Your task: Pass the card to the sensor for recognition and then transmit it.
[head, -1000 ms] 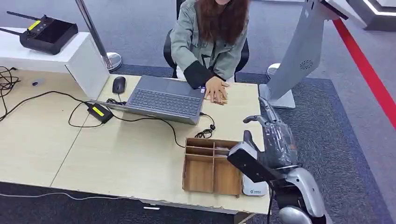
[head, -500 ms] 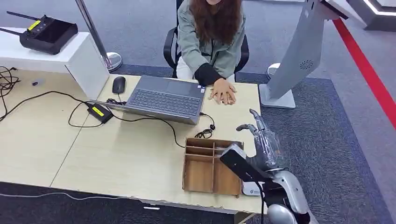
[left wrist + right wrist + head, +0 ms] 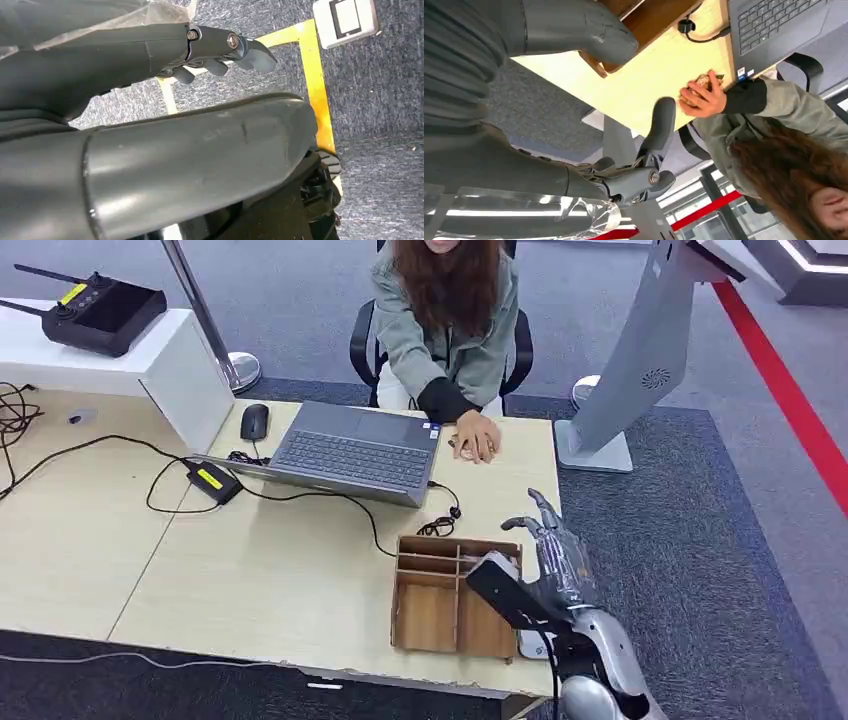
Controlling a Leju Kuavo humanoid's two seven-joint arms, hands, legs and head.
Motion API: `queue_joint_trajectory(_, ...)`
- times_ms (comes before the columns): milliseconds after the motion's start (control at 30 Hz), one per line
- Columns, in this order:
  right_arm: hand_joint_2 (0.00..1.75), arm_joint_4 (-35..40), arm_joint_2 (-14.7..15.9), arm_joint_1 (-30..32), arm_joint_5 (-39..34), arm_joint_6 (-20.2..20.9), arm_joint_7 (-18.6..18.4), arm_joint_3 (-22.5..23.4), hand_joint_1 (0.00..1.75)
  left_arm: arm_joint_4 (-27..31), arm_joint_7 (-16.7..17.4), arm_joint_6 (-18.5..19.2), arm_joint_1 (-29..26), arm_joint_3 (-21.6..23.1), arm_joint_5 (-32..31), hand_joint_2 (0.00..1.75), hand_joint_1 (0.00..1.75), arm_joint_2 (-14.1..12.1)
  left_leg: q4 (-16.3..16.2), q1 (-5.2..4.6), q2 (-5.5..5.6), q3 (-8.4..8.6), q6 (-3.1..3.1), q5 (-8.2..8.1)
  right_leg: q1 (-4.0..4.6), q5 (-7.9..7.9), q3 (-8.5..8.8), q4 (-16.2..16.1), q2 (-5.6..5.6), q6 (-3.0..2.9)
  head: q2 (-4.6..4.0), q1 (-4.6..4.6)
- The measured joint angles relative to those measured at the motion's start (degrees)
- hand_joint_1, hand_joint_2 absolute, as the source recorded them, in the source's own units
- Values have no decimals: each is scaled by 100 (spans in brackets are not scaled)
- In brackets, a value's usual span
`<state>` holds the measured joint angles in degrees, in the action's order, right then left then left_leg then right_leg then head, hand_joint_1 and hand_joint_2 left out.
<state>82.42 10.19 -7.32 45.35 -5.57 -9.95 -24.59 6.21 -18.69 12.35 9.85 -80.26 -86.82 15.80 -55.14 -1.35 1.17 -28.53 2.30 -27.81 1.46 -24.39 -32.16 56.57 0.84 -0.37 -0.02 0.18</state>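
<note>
Card (image 3: 467, 447) on desk (image 3: 300, 570), mostly hidden under person's hand (image 3: 476, 434).

Right arm (image 3: 610, 660): silver rounded shell, black cable along forearm, black rectangular block at wrist. Right hand (image 3: 556, 550): dark grey fingers, wrapped in clear crinkled plastic film; grey ribbed cover and thick grey thumb (image 3: 589, 30) in right wrist view; small silver screw at finger base. Left hand (image 3: 150, 55): dark grey fingers, two silver screws, thick glossy grey thumb (image 3: 200, 160), clear plastic film.
</note>
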Motion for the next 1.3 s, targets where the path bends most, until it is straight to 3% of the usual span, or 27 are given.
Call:
queue_joint_trajectory(100, 175, -42, -2, 0, -2, -2, 0, -2, 96, 0, 2, -2, 0, 0, -2, 0, 0, 0, 0, 0, 0, 0, 0, 0, 0, 0, 0, 0, 0, 0, 0, -2)
queue_joint_trajectory(333, 175, -105, -35, 5, -48, -2, -2, -2, 89, 0, 9, -2, 0, 0, -2, 0, 0, 0, 0, 0, 0, 1, 0, 0, 0, 0, 0, 0, 0, 0, 0, 0)
queue_joint_trajectory(1300, 175, -107, -109, 113, -175, -50, -37, -42, 91, 0, 24, -18, 1, -120, -4, 0, 0, 0, 0, 0, 0, 0, 0, 0, 0, 0, 0, 0, 0, 0, 0, 0)
